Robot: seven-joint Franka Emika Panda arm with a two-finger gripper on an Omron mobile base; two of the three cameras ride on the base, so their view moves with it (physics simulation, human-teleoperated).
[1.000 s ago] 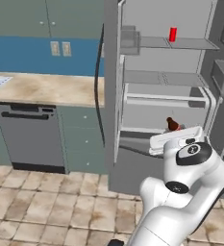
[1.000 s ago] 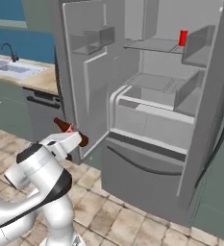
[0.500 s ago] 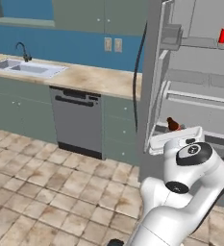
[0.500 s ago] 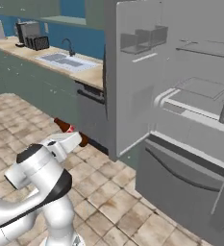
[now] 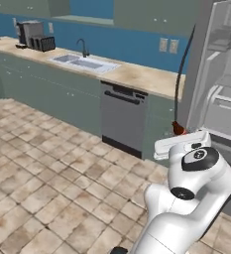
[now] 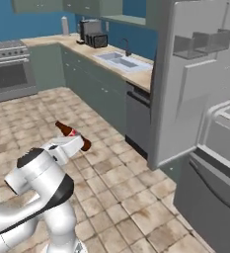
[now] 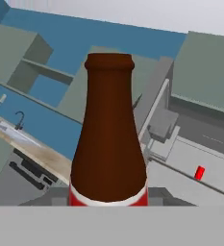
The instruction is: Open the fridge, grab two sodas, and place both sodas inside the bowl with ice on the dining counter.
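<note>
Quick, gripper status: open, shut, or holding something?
Gripper: jaws shut on the brown-red soda bottle.

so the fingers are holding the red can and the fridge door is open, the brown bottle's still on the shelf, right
Not quite: you have the two drinks swapped. The hand view shows the gripper shut on the brown bottle, and the red can is the one on the fridge shelf. The right base view shows the bottle carried in front of the arm. The fridge door is open, as you said.
</note>
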